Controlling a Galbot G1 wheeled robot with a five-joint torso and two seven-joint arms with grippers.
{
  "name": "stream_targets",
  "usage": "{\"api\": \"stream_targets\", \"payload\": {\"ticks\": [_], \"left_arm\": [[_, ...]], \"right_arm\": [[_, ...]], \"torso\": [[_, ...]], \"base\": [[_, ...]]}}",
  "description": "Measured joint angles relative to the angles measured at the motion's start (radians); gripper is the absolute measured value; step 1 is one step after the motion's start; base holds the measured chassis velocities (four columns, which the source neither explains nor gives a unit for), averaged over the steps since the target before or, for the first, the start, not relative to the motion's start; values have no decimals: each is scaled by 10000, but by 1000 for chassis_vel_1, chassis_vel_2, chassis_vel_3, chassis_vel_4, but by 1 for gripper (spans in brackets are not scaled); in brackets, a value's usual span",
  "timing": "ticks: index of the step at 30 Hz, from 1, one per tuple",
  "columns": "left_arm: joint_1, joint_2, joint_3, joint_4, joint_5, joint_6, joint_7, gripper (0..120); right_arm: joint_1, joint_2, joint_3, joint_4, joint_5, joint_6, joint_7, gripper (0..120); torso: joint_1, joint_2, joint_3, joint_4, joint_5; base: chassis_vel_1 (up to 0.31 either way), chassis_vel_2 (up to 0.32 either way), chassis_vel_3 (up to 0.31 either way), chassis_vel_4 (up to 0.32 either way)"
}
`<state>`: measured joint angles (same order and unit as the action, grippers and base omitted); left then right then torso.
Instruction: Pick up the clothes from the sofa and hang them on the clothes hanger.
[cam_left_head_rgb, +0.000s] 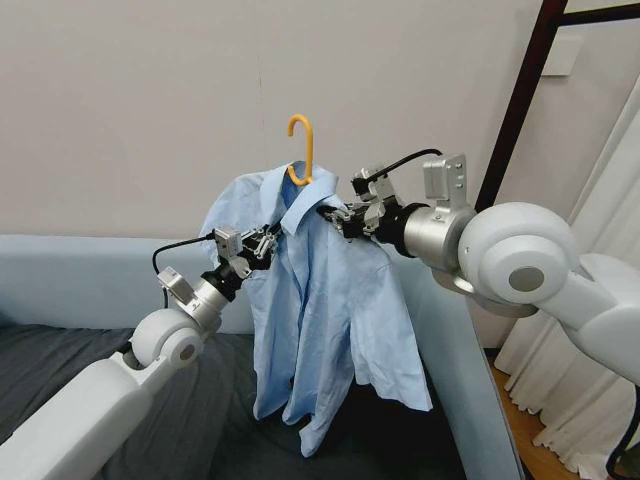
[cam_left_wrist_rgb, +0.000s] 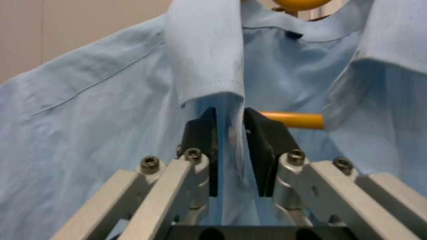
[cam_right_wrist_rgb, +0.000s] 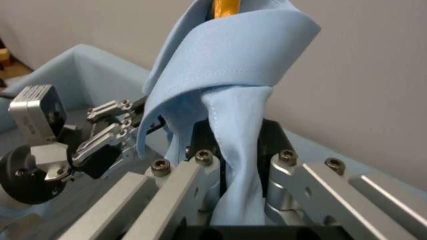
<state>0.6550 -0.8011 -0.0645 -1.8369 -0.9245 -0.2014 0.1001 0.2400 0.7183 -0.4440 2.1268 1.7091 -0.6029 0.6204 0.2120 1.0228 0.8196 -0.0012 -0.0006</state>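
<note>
My left claw (cam_left_head_rgb: 262, 243) is opening around the front edge of a light blue collared cloth shirt (cam_left_head_rgb: 320, 300), just left of centre in the head view. My right claw (cam_left_head_rgb: 335, 218) grips the same shirt from the other side, just right of centre and a little higher, close under the collar. The shirt hangs open between them on an orange-yellow plastic hanger (cam_left_head_rgb: 301, 140), whose hook stands free above the collar against the pale wall (cam_left_head_rgb: 130, 100). Its tails drop toward the dark grey seat of the pale blue sofa (cam_left_head_rgb: 90, 270) at the lower left.

My left wrist view shows what the head view hides. The two black pads (cam_left_wrist_rgb: 203, 135) of the left claw (cam_left_wrist_rgb: 230, 135) stand open around a thin strip of the shirt (cam_left_wrist_rgb: 100, 110) below the folded collar, and the hanger's bar (cam_left_wrist_rgb: 293, 120) lies just behind the cloth. In my right wrist view the right claw (cam_right_wrist_rgb: 230, 145) pinches a thicker bunch of the shirt (cam_right_wrist_rgb: 233, 65) under the rolled collar. The hanger's neck (cam_right_wrist_rgb: 225, 6) rises out of the collar, and my left claw (cam_right_wrist_rgb: 113, 135) shows farther off beside the cloth.

My left arm reaches up from the lower left corner, forearm slanting toward centre. My right arm comes in from the right edge, elbow bent and wrist roughly level. A dark wooden frame (cam_left_head_rgb: 520, 100) leans at the upper right, with a white curtain (cam_left_head_rgb: 590, 380) below it.
</note>
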Motion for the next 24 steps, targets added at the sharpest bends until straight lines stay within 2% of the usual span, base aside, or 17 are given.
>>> {"api": "stream_targets", "payload": {"ticks": [1,5,7,10,11,14,15,20,21,24], "left_arm": [[0,0,0,0,0,0,0,25],[644,-141,-424,-35,152,-258,-250,43],[804,-177,-499,-1,209,-302,-365,47],[1346,-325,-707,255,561,-324,-949,62],[1346,-325,-707,255,561,-324,-949,62],[1697,-485,-828,357,829,-190,-1505,75],[1697,-485,-828,357,829,-190,-1505,75],[1992,-630,-874,246,1196,142,-1890,97],[1992,-630,-874,246,1196,142,-1890,97],[2131,-678,-951,67,1320,188,-1952,100]], "right_arm": [[0,0,0,0,0,0,0,7],[381,-296,416,88,1011,-247,711,7],[470,-446,527,125,1171,-308,778,7],[733,-1106,804,336,1431,-574,1193,7],[733,-1106,804,336,1431,-574,1193,7],[883,-1851,972,596,1529,-807,2029,7],[883,-1851,972,596,1529,-807,2029,7],[973,-3248,1426,734,1668,-1099,2435,7],[973,-3248,1426,734,1668,-1099,2435,7],[966,-3872,1759,441,1598,-1207,2572,7]], "torso": [[0,0,0,0,0],[0,0,0,1,-1],[0,0,-1,2,-1],[0,0,-1,-1,0],[0,0,-1,-1,0],[0,0,0,1,-1],[0,0,0,1,-1],[0,1,-1,-3,3],[0,1,-1,-3,3],[0,1,-1,-2,2]], "base": [[0,0,0,0],[0,0,0,0],[0,0,0,0],[0,0,0,0],[0,0,0,0],[0,0,0,0],[0,0,0,0],[0,0,0,0],[0,0,0,0],[0,0,0,0]]}}
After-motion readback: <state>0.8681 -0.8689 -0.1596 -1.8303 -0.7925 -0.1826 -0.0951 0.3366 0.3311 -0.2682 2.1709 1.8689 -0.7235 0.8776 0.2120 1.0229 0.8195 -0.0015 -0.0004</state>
